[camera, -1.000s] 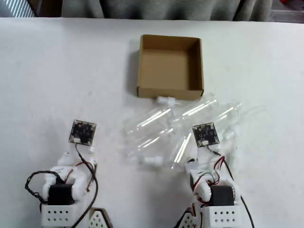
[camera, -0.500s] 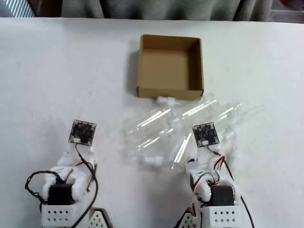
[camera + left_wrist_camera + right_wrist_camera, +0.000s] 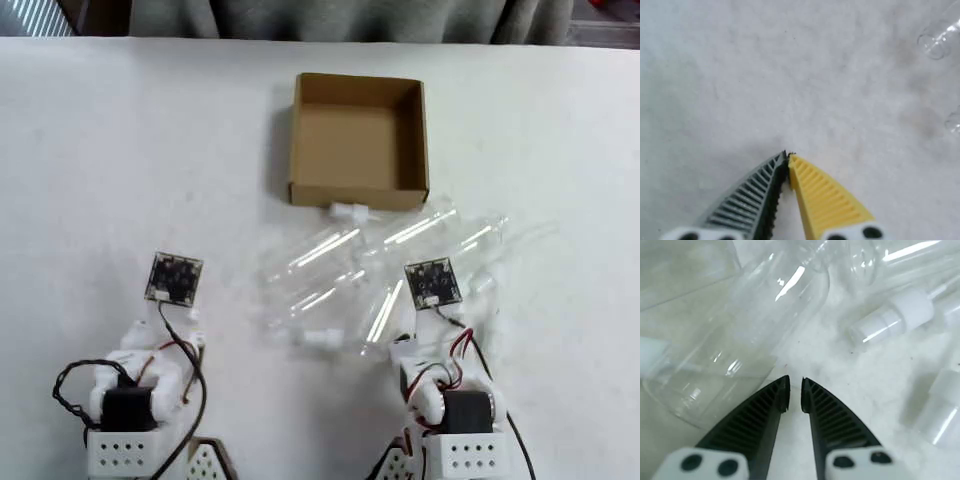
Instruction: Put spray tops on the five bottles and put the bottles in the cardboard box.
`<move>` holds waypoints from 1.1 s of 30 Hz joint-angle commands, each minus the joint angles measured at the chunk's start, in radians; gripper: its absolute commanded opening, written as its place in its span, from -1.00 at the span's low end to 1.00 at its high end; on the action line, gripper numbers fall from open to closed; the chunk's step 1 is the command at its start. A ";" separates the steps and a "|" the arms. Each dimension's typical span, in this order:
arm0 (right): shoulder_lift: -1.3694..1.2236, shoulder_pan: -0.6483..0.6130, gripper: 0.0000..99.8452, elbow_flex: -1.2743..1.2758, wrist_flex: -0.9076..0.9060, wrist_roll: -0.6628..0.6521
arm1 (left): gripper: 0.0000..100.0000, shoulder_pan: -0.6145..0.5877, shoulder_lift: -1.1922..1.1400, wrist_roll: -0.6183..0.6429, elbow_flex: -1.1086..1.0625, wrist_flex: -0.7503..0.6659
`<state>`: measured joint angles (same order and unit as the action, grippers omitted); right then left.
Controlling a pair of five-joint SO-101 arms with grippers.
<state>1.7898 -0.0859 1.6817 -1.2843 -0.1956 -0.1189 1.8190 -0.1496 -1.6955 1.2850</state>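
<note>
Several clear plastic bottles (image 3: 370, 275) lie in a jumble on the white table, just in front of the open cardboard box (image 3: 360, 185). White spray tops lie loose among them: one by the box wall (image 3: 348, 212) and one near the front (image 3: 320, 338). My right gripper (image 3: 794, 384) hovers slightly open over the table, holding nothing. A lying bottle (image 3: 755, 325) is close beside its tips and a spray top (image 3: 895, 315) lies a little further off. My left gripper (image 3: 788, 155) is shut over bare table, with two bottle mouths (image 3: 939, 40) well off to its side.
The box (image 3: 300, 130) holds nothing and stands at the table's middle back. Both arm bases sit at the near edge, the left one (image 3: 125, 420) apart from the bottles. Wide bare table (image 3: 120, 150) lies to the left and far right.
</note>
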 commanded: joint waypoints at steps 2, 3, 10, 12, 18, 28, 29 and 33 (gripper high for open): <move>0.012 0.002 -0.94 0.009 0.018 -0.002 | -0.96 0.012 0.012 -0.006 0.003 0.003; 0.012 0.001 -0.94 0.009 0.018 -0.002 | -0.96 0.010 0.012 -0.005 0.003 0.003; 0.012 0.007 -0.94 0.009 0.018 -0.003 | -0.96 0.025 0.012 -0.005 0.012 0.003; 0.012 0.010 -0.94 0.009 0.018 -0.006 | -0.96 0.016 0.012 -0.008 0.032 0.003; 0.012 0.010 -0.94 0.009 0.018 -0.009 | -0.96 0.016 0.012 -0.009 0.210 -0.041; 0.013 0.012 -0.94 0.005 0.016 -0.009 | -0.96 0.024 0.012 -0.155 0.397 -0.123; 0.013 0.015 -0.94 0.005 0.015 -0.009 | -0.96 0.024 0.012 -0.155 0.413 -0.129; 0.013 0.097 -0.94 0.005 0.021 -0.008 | -0.96 0.074 0.010 -0.147 0.451 -0.127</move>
<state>1.7898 -0.0460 1.6817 -1.2843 -0.1956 -0.0944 1.8267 -0.2923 -1.3119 1.1822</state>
